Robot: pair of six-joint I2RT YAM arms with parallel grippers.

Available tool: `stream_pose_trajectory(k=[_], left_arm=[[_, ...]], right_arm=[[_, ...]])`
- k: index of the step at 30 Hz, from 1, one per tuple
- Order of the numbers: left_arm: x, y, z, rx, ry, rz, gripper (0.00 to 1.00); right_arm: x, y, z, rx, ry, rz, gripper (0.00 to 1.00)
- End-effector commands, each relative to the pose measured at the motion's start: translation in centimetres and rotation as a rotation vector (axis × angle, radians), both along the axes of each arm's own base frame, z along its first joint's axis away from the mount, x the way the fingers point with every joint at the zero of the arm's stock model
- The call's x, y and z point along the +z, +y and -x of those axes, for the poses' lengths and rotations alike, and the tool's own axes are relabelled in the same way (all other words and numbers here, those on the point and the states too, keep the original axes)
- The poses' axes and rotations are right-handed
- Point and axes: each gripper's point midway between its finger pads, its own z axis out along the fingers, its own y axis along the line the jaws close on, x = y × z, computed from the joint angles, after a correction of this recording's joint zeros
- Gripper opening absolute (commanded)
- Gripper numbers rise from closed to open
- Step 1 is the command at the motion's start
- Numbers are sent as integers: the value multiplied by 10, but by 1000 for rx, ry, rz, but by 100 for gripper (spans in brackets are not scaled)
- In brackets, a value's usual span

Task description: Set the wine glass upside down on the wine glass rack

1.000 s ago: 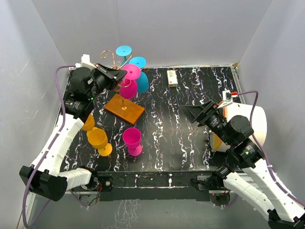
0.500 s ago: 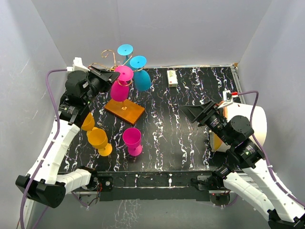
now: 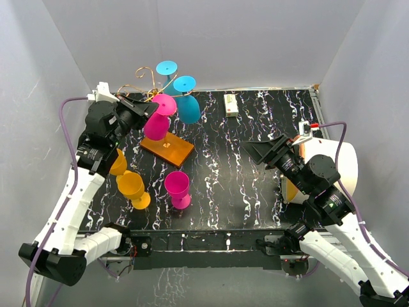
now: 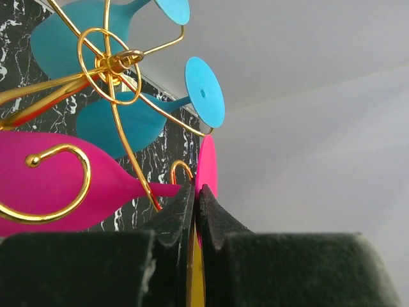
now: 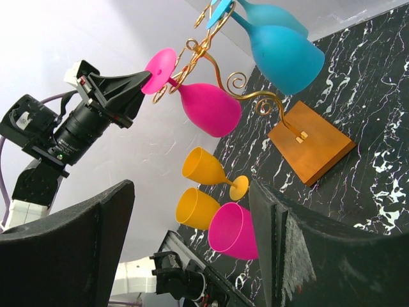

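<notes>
1. The black, white-veined table (image 3: 249, 198) carries all items.
2. The left arm (image 3: 73, 198) reaches to the far left. The left gripper (image 4: 195, 190) is level with the top of the rack. Its jaws are nearly together, closed on the rim of the glass foot.
3. The right arm (image 3: 332, 211) is raised over the right side, well apart from the rack. The right gripper (image 3: 254, 150) points left, with its jaws wide apart and nothing between them.
4. The wine glass rack (image 3: 171, 147) stands at the far left on its orange-brown base.
5. The pink wine glass (image 3: 156, 125) hangs upside down on the left side of the rack. Its stem passes through a gold wire curl, with the foot above and the bowl below.
6. A blue glass (image 5: 284, 56) and a second blue glass (image 5: 271, 11) hang upside down on the far side of the rack.
7. Near the rack, on the left, an orange glass (image 3: 131, 185) and a pink glass (image 3: 177, 185) stand upright. A second orange glass (image 3: 118, 163) stands upright beside them.
8. A small box (image 3: 231, 104) lies at the far edge.
</notes>
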Motion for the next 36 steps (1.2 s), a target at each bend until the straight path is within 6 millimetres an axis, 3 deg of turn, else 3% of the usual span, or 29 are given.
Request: stream_pose_trajectory(k=[1,7,12,17,28,36], left_arm=[[16,-1,15,-47,-79,-12,0],[24,-20,25,-178,-149,-12,0],[36,-25,30,-217,-213,-15,0],[36,-28,28,-232,-214,-9,0],[30,-35,12,-245,-175,-6,0],[14,-18,-6,-137,-75,-108,0]], right_arm=[[27,-1,3,4,-66,-52,71],[26,1,3,13,-60,-56,70],[29,1,4,13,-63,-72,71],[29,0,4,12,-62,-75,70],[26,-5,6,-8,-61,-85,71],[28,-8,8,-14,-66,-78,71]])
